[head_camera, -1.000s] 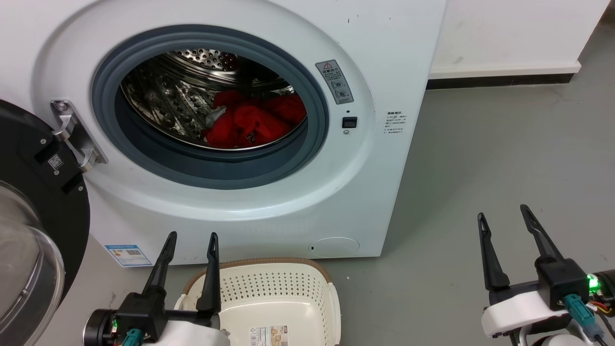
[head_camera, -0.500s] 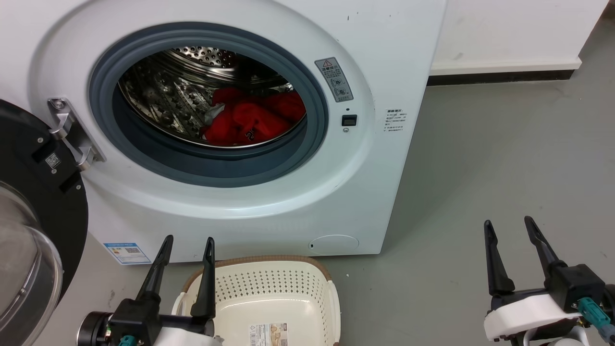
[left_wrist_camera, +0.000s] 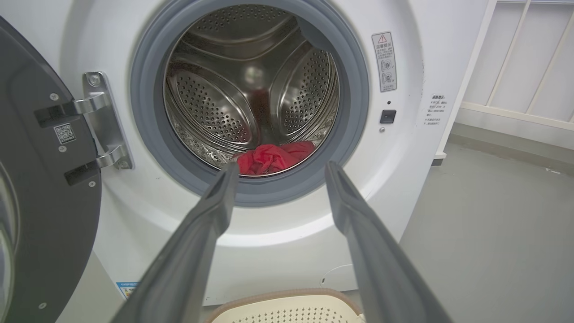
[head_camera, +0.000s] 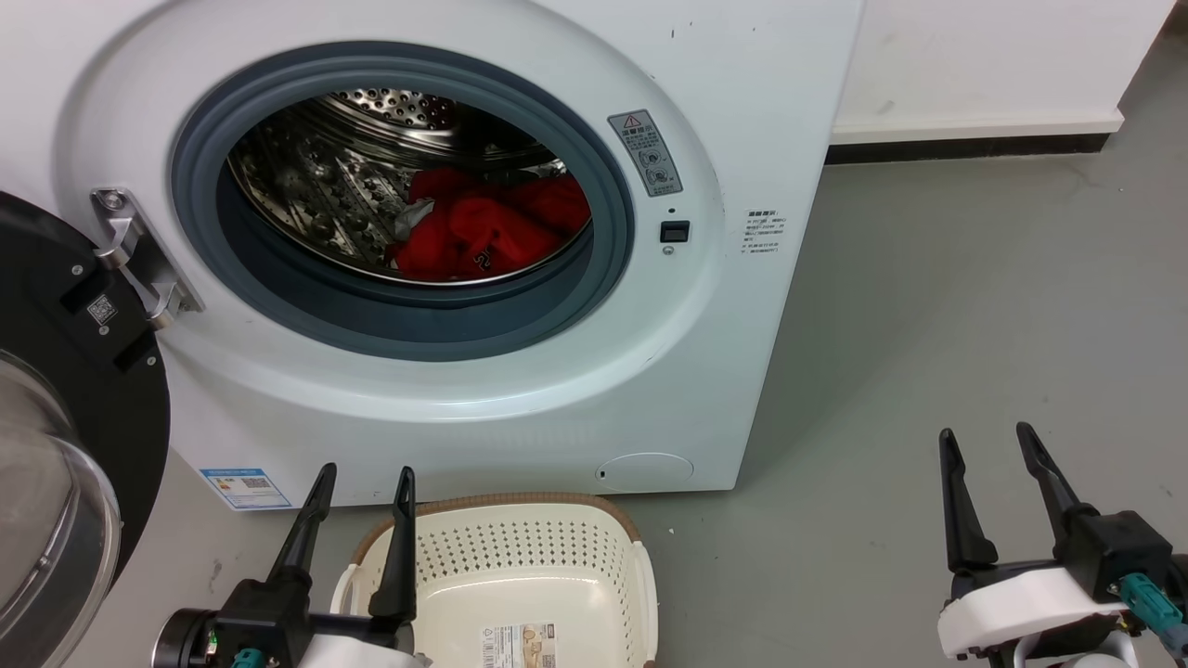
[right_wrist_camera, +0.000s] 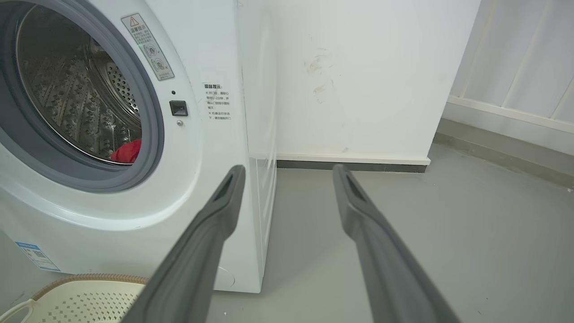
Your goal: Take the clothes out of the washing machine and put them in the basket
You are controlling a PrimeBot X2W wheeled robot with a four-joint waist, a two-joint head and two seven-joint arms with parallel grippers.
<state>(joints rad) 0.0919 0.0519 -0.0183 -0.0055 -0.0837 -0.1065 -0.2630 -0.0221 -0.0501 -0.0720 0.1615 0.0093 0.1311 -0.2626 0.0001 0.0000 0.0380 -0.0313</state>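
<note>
Both pairs of jaws spread and empty: left gripper [head_camera: 366, 470] over the basket [head_camera: 557, 520] rim, right gripper [head_camera: 984, 430] over grey floor [head_camera: 928, 278]. Red clothes [head_camera: 483, 232] heaped inside the washing machine [head_camera: 650, 390] drum [head_camera: 316, 186], door [head_camera: 83, 371] swung open.

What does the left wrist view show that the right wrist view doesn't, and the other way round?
Left wrist view: the open door on its metal hinge, the drum's back wall, and the left gripper, fingers apart.
Right wrist view: the machine's side panel, a scuffed white wall with its dark baseboard, and the right gripper, fingers apart.
Both: the washing machine, the red clothes lying low inside it, the warning sticker, the basket rim, and grey floor.
</note>
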